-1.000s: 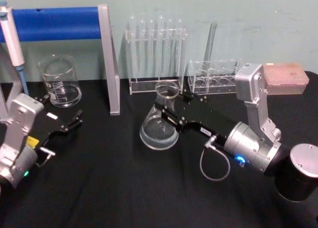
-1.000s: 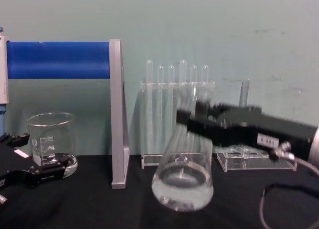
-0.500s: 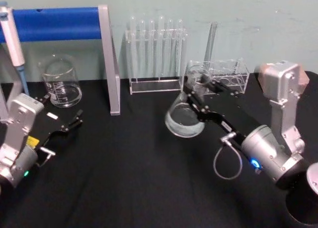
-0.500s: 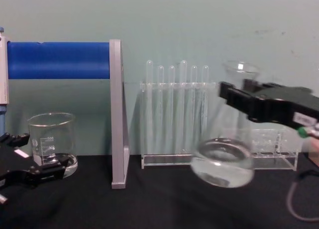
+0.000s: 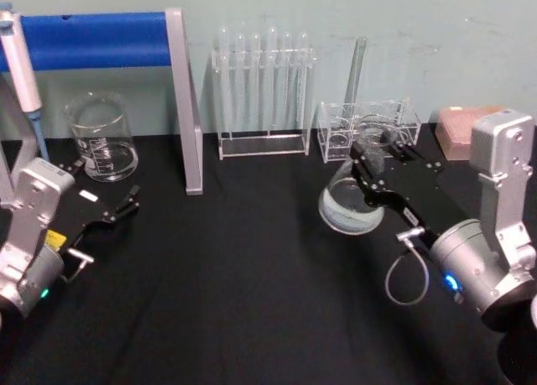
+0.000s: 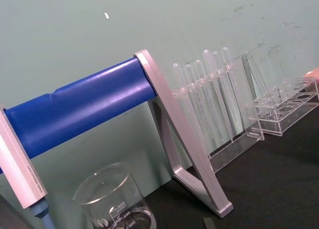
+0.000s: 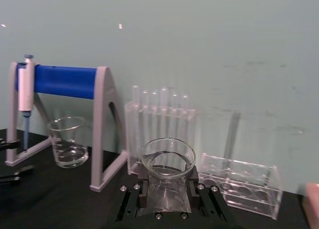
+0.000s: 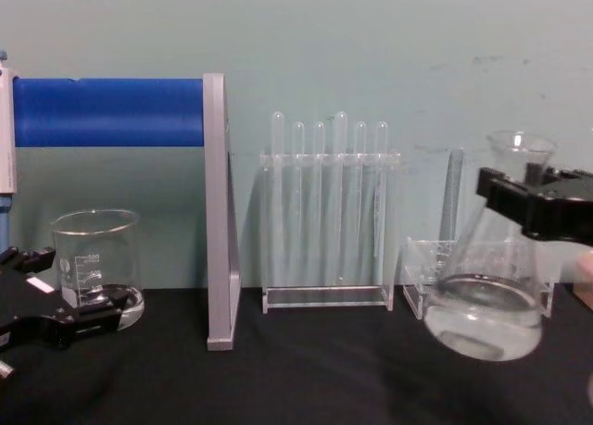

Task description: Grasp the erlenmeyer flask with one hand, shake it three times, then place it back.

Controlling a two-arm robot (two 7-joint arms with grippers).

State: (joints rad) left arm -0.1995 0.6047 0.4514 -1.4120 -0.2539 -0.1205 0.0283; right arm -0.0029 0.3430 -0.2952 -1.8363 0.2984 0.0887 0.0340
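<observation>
The erlenmeyer flask (image 5: 346, 205) is clear glass with a little clear liquid in its wide base. It hangs slightly tilted above the black table, in front of the low clear rack. My right gripper (image 5: 374, 162) is shut on its neck, just under the flared rim. The chest view shows the flask (image 8: 485, 305) at the right with the black gripper (image 8: 536, 206) across its neck. In the right wrist view the flask (image 7: 168, 175) stands between the two black fingers (image 7: 130, 205). My left gripper (image 5: 116, 209) rests open at the table's left, holding nothing.
A glass beaker (image 5: 102, 138) stands back left beside the grey stand with a blue bar (image 5: 92, 39) and a hanging pipette (image 5: 20, 66). A rack of test tubes (image 5: 262, 90) and a low clear rack (image 5: 369, 123) line the back. A pink box (image 5: 466, 125) sits back right.
My right gripper has carried the flask rightward from the table's middle to a spot in front of the low clear rack. The left arm has not moved.
</observation>
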